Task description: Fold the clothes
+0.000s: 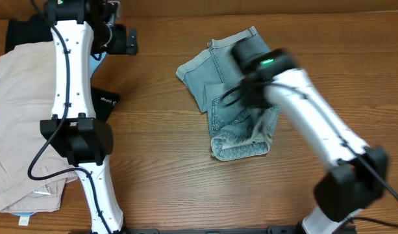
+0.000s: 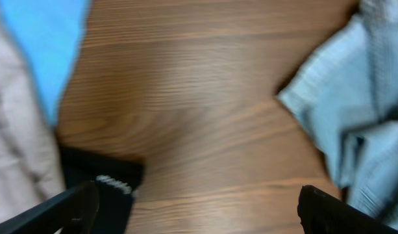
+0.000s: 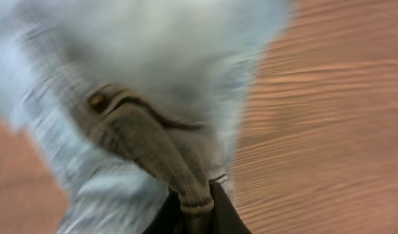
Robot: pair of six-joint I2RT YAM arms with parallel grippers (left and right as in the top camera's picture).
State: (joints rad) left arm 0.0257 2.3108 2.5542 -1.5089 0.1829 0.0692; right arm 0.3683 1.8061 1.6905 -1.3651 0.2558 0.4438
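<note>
1. Denim shorts (image 1: pixel 215 97) lie rumpled in the middle of the worktop (image 1: pixel 173 175), partly doubled over, with the waistband toward the near edge.
2. On them, the right gripper (image 3: pixel 195 211) is closed tight. Its wrist view shows a thick fold of the denim pinched between the tips.
3. The left gripper (image 2: pixel 199 218) hangs wide open and holds nothing, over bare wood just left of the shorts.
4. By my reckoning a fold is in hand: the grab is made and the carry-over is yet to come. The next move calls for lifting that edge and laying it squarely across without dragging the whole pair.
5. Count: one pair of shorts, one beige trousers (image 1: pixel 17 130), one black garment (image 1: pixel 104 104) and one light blue garment off to the left, and two arms.
</note>
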